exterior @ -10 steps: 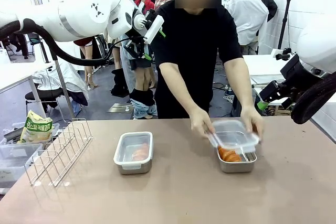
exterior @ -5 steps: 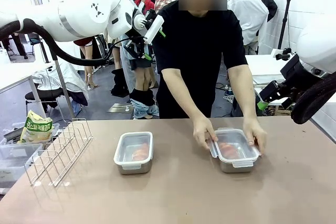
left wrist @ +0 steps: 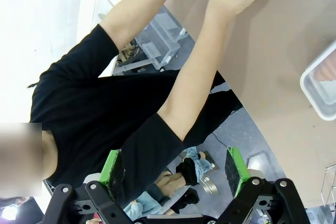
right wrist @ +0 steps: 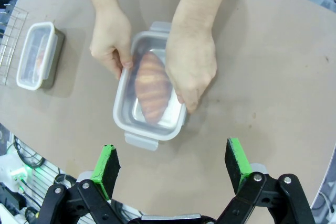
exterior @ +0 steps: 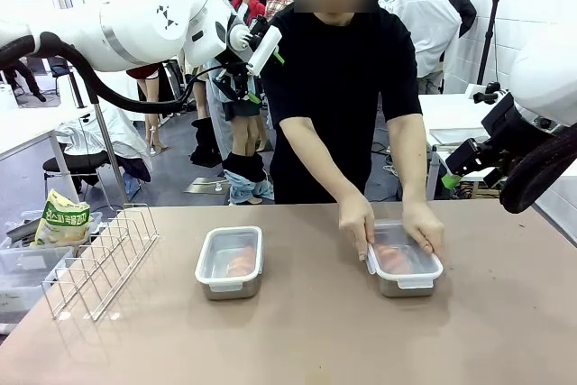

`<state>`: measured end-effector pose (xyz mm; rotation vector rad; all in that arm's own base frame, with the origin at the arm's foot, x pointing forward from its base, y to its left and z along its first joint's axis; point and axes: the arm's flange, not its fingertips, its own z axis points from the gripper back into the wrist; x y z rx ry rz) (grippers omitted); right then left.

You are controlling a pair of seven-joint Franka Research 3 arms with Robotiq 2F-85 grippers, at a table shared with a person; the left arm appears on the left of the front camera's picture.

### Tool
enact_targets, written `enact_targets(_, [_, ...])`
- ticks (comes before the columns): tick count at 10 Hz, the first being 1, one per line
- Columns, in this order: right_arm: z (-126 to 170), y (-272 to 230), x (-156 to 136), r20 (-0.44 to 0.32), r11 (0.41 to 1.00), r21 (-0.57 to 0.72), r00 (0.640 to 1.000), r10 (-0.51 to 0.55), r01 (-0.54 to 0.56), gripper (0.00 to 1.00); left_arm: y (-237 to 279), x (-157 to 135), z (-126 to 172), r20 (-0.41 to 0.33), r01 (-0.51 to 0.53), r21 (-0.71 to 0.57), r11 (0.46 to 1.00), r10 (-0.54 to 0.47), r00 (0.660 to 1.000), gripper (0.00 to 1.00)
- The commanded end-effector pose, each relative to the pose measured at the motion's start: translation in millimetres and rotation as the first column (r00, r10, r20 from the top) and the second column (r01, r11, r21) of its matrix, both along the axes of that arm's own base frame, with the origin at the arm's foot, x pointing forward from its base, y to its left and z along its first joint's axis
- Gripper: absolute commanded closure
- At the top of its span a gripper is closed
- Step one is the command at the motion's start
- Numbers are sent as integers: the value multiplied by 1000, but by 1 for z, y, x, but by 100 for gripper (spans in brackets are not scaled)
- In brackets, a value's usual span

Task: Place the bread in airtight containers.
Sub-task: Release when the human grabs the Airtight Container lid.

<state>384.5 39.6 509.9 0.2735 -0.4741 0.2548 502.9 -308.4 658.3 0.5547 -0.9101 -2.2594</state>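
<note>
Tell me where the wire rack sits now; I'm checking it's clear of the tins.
In the front view, the wire rack stands at the table's left edge, apart from the lidded tin to its right.

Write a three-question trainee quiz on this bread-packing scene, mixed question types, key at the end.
1. True or false: the right pincer is gripping a lid.
2. How many containers hold a roll? A) none B) one C) two
3. Fill in: the person's hands press the lid onto the ___ container, seen from the front.

Key: 1 false, both the right pincer and the left pincer are open. 2 C, the other container also holds one. 3 right.
</note>
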Motion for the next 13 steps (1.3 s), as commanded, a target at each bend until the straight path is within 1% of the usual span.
enact_targets(1, [0,0,1,-2,1000,0,1000,0,0,0,1,0,0,1,-1,0,1000,1,1000,0])
enact_targets(13, [0,0,1,-2,1000,0,1000,0,0,0,1,0,0,1,-1,0,1000,1,1000,0])
